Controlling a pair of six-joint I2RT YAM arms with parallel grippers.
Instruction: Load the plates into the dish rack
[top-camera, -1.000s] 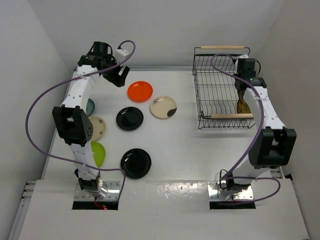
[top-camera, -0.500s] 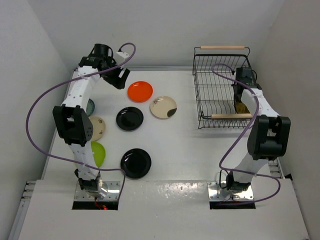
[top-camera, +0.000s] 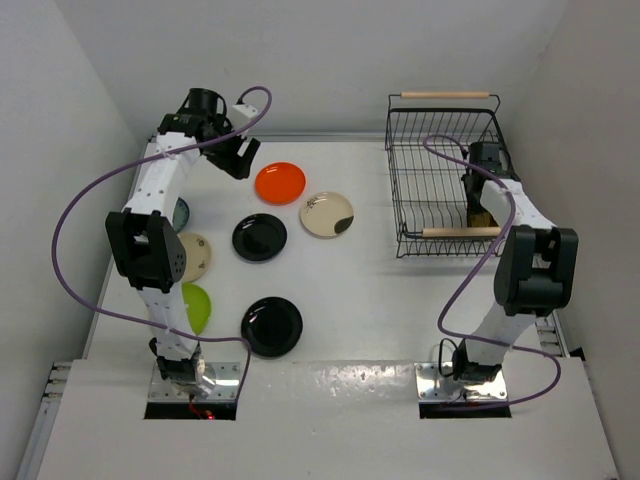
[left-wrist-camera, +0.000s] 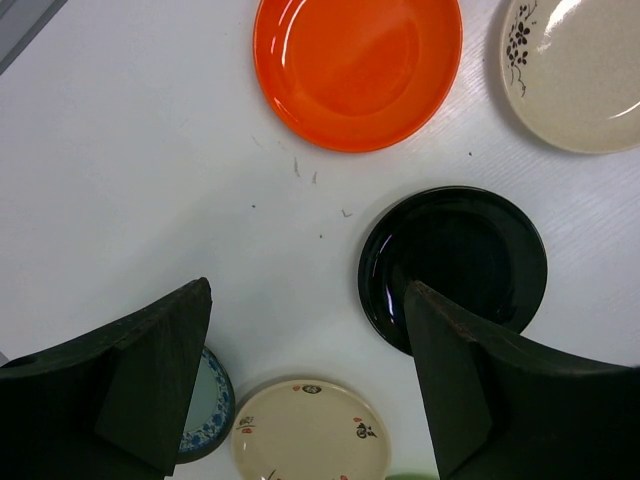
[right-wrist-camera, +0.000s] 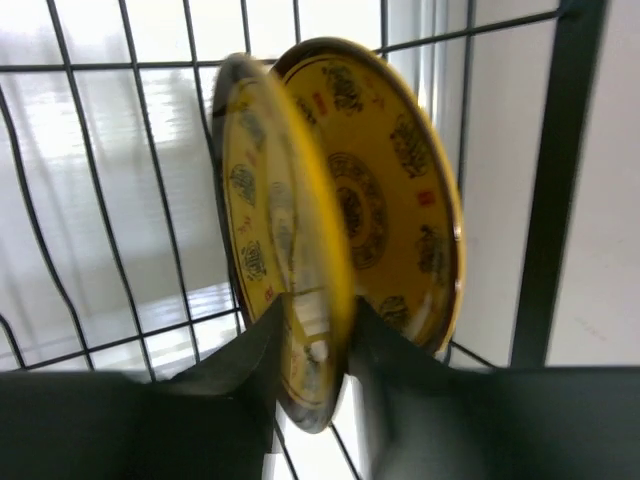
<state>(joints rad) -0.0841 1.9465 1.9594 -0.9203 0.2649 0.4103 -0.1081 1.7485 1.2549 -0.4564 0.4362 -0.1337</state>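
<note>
The dish rack (top-camera: 411, 190) stands at the back right. Inside it, my right gripper (top-camera: 481, 197) (right-wrist-camera: 315, 322) holds the lower rim of a blurred brown-gold plate (right-wrist-camera: 277, 230), upright on edge; a second brown-gold plate (right-wrist-camera: 392, 190) leans just behind it against the wires. My left gripper (top-camera: 240, 158) (left-wrist-camera: 308, 290) hangs open and empty at the back left, above the table. Below it lie the orange plate (top-camera: 280, 182) (left-wrist-camera: 357, 66), a black plate (top-camera: 260, 237) (left-wrist-camera: 455, 262), the beige plate (left-wrist-camera: 310, 436) and the teal plate (left-wrist-camera: 205, 405).
Also flat on the table are the cream plate with a dark patch (top-camera: 327, 214), a second black plate (top-camera: 272, 326), and the lime green plate (top-camera: 198, 307) beside the left arm. White walls close in on both sides.
My right arm has pushed deeper into the rack, carrying the brown-gold plate down among the wires. The left arm has barely shifted.
</note>
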